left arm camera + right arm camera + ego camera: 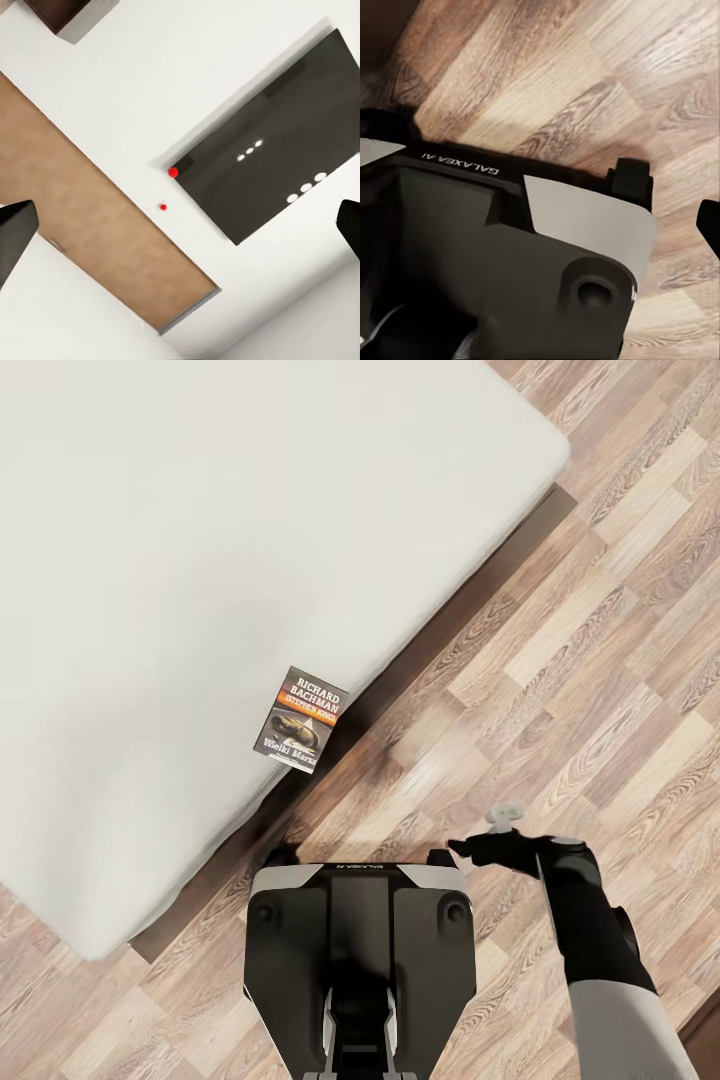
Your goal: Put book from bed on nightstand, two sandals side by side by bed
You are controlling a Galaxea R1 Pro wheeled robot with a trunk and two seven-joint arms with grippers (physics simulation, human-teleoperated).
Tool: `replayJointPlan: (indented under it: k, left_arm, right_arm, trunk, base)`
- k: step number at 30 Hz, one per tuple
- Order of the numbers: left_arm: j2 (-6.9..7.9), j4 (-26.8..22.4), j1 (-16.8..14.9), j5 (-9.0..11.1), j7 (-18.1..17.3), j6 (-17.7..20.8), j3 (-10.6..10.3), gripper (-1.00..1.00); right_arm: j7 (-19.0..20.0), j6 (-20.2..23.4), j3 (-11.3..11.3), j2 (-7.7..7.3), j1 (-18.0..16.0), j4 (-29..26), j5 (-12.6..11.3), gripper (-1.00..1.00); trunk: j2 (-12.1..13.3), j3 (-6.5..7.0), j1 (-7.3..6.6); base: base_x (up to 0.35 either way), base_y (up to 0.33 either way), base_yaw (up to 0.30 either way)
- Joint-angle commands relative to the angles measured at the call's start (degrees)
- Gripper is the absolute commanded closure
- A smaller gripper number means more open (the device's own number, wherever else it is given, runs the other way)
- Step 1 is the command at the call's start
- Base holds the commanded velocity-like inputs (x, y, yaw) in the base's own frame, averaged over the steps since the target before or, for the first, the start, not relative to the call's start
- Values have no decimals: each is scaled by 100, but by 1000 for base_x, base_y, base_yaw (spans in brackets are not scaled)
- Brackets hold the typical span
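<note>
1. The book lies on the bed near its floor-side edge — not yet moved.
2. Right gripper hangs over the floor, apparently empty; its spread cannot be told.
3. Left gripper — spread wide, empty.
4. Judged: nightstand placing and sandals all remain.

We see our own base, dark grey with a light grey patch and white letters on it. It stands on the wood floor. One black fingertip pokes in at the edge.
</note>
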Motion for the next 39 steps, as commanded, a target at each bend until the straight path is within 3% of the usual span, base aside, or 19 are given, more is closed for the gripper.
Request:
replayJointPlan:
  k: [1,6,9,10,15,19,27,39]
  left_arm:
    - [-19,-7,1,25,-21,29,-44,-100]
    - [-192,-7,-1,24,-21,-101,-31,-100]
    - [-252,-5,1,23,-21,-179,-22,-100]
    - [-252,-5,1,23,-21,-179,-22,-100]
    - [-294,-1,2,25,-21,-341,-10,-100]
    - [-306,1,2,43,-21,-414,-5,-100]
    - [-315,-4,101,59,-21,-480,-2,-100]
    - [-345,-7,163,66,-21,-616,4,-100]
  right_arm:
    - [229,17,-69,2,-30,67,56,-100]
    - [1086,27,-208,-4,-203,512,-104,-100]
    - [1531,24,-240,-16,-364,877,-480,-100]
    - [1531,24,-240,-16,-364,877,-480,-100]
    - [1993,14,-256,-71,-724,1638,-1216,-100]
    - [2230,10,-228,-148,-970,2200,-1528,-100]
    - [2446,8,-191,-198,-1248,2574,-1658,-100]
    - [2453,-89,110,-210,-1387,2667,-1675,-100]
  trunk:
    - [-9,-5,4]
    - [-9,-5,4]
    - [-9,-5,4]
    - [-9,-5,4]
    - [-9,-5,4]
    - [-9,-5,4]
    - [-9,-5,4]
    - [-9,-5,4]
  base:
    - [0,0,0]
    - [0,0,0]
    - [0,0,0]
    - [0,0,0]
    - [0,0,0]
    - [0,0,0]
    - [0,0,0]
    - [-98,0,0]
